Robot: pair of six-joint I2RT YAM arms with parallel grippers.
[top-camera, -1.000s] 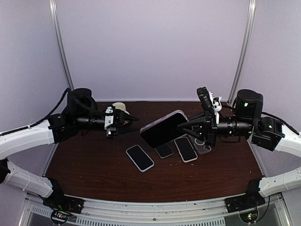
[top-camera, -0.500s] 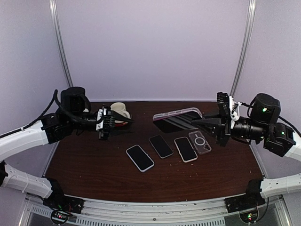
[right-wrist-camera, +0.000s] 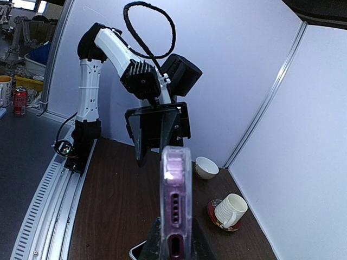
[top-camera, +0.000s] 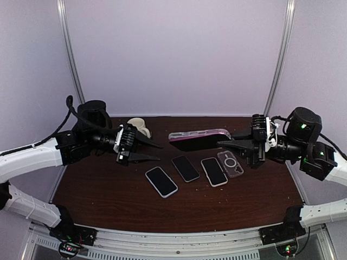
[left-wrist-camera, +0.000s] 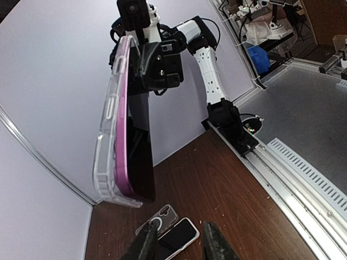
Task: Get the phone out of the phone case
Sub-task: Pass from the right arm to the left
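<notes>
The phone case (left-wrist-camera: 105, 135) is clear, the phone (left-wrist-camera: 139, 149) pink-edged and black-faced, the table (left-wrist-camera: 217, 179) dark brown.

Three phones (top-camera: 186, 168) and a clear case (top-camera: 230, 163) in a row on brown table (top-camera: 108, 189); white mug (top-camera: 140, 128) behind.

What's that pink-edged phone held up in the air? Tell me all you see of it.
A dark-screened phone with a pink edge, still inside a clear, soft-looking case with button bumps along its side. It hangs above the table, stretched out lengthwise, pinched at one end by the right gripper. Nothing else touches it.
</notes>
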